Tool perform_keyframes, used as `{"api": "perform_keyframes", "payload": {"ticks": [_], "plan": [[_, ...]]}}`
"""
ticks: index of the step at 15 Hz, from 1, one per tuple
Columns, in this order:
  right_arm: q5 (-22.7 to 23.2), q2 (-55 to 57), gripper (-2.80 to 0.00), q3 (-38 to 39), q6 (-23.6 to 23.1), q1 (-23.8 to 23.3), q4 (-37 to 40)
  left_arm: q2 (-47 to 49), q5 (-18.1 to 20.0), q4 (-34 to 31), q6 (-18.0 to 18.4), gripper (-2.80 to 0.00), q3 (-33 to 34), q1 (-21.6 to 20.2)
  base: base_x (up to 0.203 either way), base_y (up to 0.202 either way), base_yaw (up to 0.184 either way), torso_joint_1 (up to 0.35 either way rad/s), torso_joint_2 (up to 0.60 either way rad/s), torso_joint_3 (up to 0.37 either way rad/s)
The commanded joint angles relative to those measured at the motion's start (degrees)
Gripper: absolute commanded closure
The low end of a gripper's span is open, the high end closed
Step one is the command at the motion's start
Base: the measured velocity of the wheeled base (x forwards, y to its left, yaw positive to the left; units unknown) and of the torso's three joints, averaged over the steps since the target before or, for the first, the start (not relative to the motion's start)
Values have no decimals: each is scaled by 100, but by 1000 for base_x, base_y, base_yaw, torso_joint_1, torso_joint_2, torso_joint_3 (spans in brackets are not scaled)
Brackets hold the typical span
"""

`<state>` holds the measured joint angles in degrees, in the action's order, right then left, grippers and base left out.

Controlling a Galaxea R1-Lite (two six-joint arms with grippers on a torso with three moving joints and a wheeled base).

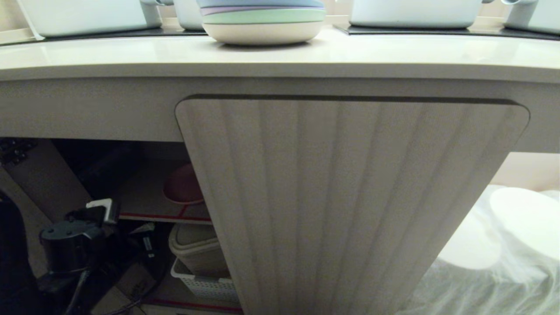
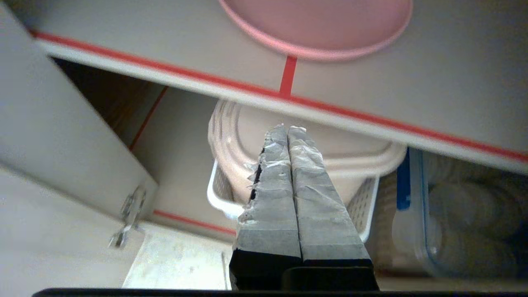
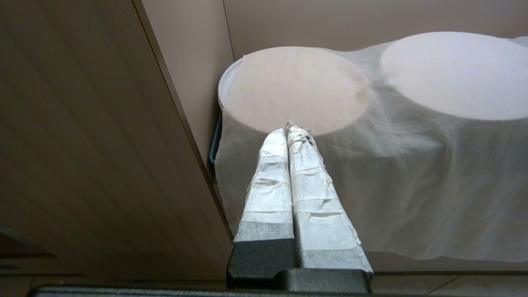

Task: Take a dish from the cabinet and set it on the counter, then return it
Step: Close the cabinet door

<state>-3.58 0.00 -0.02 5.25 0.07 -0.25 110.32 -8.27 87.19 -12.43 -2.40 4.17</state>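
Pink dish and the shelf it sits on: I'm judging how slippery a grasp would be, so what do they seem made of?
The pink dish looks like matte plastic: even colour, soft sheen, a thin moulded rim. The shelf looks like smooth beige laminated board with a red strip along its front edge; what lies under the surface cannot be told.

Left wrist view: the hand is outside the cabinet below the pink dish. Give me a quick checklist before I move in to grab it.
1. Pink dish lies on the red-edged shelf: ok.
2. Cabinet is open on the left side: ok.
3. Left hand open for a grasp: not ok, fingers shut together.
4. Left hand level with the dish: not ok, it points at the lidded bin under the shelf.
5. Right hand out of the way: ok, shut, beside the closed door.
6. Counter has bare space: ok.
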Motion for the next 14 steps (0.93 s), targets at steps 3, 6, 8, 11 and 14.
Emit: {"api": "perform_keyframes", "payload": {"ticks": [3,6,8,11,14], "plan": [[-3,0,0,2,2,1,-8,-460,-49,276,-13,0,240,62,0,0,0,0,0,0],[-3,0,0,2,2,1,-1,-745,-50,128,106,0,240,74,0,0,0,0,0,0],[-3,0,0,2,2,1,-1,-965,-44,-60,185,0,240,75,0,0,0,0,0,0],[-3,0,0,2,2,1,-1,-1030,-89,-112,246,0,240,220,0,0,0,0,0,0],[-3,0,0,2,2,1,-1,-1159,-336,-106,512,0,240,432,0,0,0,0,0,0]]}}
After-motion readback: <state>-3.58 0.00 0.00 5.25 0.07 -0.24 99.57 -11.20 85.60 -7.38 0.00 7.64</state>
